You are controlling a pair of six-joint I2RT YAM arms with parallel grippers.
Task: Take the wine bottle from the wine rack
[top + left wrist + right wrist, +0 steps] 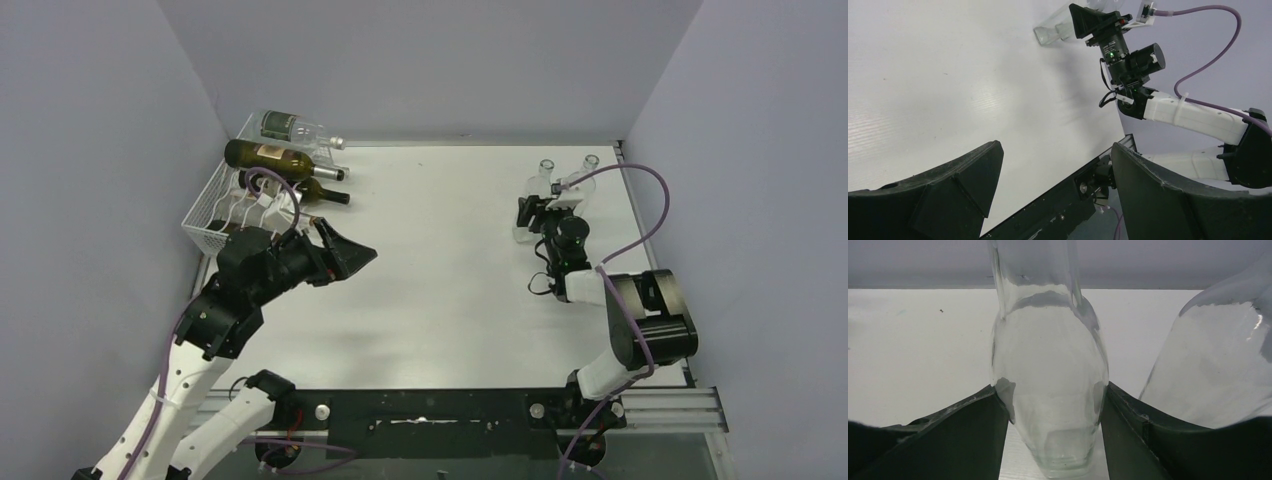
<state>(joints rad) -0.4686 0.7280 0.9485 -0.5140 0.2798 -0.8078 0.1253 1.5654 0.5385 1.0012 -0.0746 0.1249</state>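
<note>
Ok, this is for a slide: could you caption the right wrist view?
Right gripper clasping an upright clear bottle on the white table, a second clear bottle beside it.

Left of centre in the top view, the left gripper [354, 254] gapes wide and empty. At upper right, the right gripper [528, 214] pinches a clear bottle [1048, 365] between both fingers.

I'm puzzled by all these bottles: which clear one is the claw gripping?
The left standing clear bottle, pinched by the right claw; its twin stands free beside it.
</note>
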